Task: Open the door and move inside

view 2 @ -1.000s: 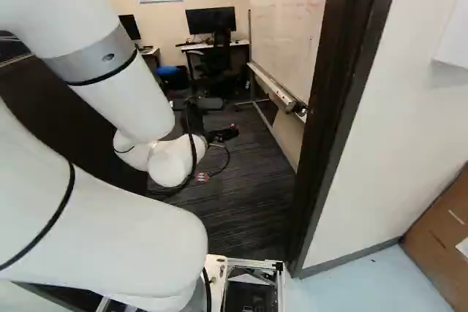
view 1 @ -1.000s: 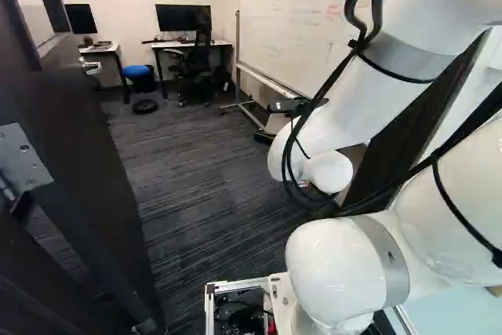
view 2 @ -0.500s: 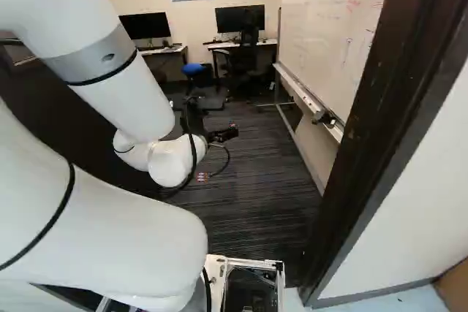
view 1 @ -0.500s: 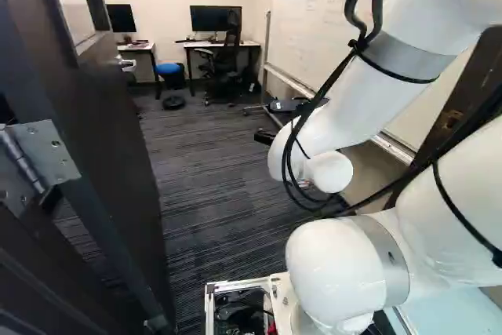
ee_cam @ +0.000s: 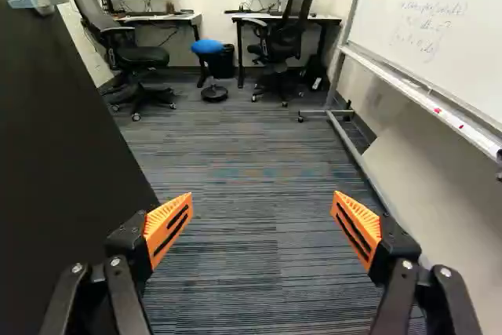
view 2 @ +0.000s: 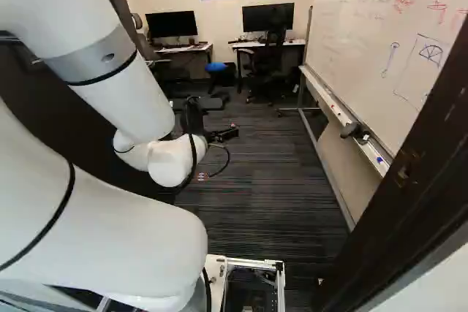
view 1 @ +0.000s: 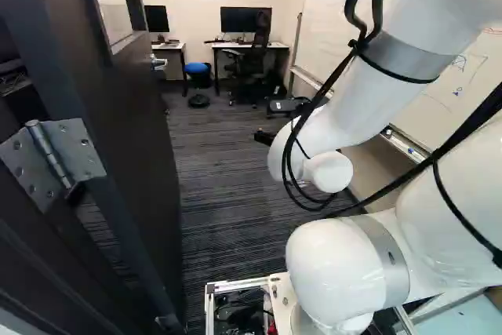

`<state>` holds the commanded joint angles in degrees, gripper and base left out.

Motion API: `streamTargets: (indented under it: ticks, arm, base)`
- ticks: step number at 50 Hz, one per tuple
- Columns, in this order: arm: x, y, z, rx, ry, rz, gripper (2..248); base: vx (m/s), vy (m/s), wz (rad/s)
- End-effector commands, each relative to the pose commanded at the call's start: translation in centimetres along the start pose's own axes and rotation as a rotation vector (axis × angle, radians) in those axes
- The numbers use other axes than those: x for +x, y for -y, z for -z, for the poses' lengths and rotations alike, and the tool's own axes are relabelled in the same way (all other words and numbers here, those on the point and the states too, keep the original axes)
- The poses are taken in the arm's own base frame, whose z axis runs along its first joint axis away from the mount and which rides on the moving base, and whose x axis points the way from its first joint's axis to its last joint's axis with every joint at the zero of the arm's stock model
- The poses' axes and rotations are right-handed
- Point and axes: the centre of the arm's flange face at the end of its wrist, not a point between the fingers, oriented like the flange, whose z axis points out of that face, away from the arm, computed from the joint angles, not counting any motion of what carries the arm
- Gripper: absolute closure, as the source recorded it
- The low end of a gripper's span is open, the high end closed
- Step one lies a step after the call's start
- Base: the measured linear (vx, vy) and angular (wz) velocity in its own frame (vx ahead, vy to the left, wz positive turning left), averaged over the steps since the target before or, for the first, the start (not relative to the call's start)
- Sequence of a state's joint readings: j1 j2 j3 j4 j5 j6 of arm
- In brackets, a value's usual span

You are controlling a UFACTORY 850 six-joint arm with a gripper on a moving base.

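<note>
The tall dark door (view 1: 145, 154) stands open at the left of the left base view, and the black, orange-padded gripper (ee_cam: 263, 200) points ahead with empty fingers spread wide, likely because driving in needs no grip.

The door (view 1: 137, 139) stands along the left of the left base view. Across from it, filling the upper right of the right base view, is the whiteboard (view 2: 365, 42). Two desks (view 2: 252, 44) line the far wall, upper middle there, a monitor (view 2: 171, 24) on each, a stool (view 2: 216, 67) between, a chair (view 2: 273, 60) before the right-hand one.
</note>
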<state>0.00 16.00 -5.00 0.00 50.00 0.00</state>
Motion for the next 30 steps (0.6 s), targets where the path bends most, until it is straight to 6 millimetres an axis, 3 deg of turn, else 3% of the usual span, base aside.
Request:
streamTargets:
  ticks: [30]
  arm:
    - [0.0,0.0,0.0,0.0,0.0,0.0,3]
  base:
    - [0.086,0.004,0.011]
